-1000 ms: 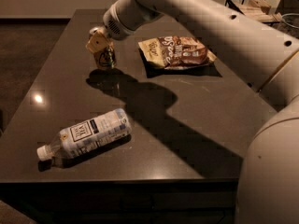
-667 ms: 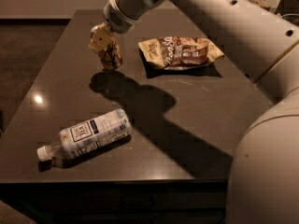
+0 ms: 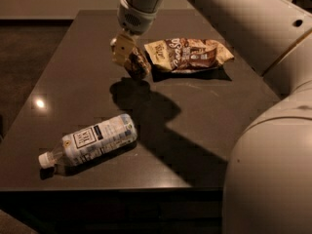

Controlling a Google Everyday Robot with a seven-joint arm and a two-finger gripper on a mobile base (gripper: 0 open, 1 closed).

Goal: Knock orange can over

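The orange can (image 3: 138, 65) is on the dark table (image 3: 73, 82), just left of the snack bag. It leans over to the right, and its upper part is hidden behind my gripper. My gripper (image 3: 124, 51) hangs from the wrist above and grips the can by its upper part, well above the table. The clear water bottle (image 3: 92, 140) with a white cap lies on its side near the front left, well away from the gripper.
A crumpled brown snack bag (image 3: 187, 55) lies right of the can, almost touching it. My pale arm (image 3: 273, 145) fills the right side and hides that part of the table. The table's front edge runs along the bottom.
My gripper has moved right towards the snack bag, and the can has shifted right with it and now leans over. The bottle and the bag have not moved.
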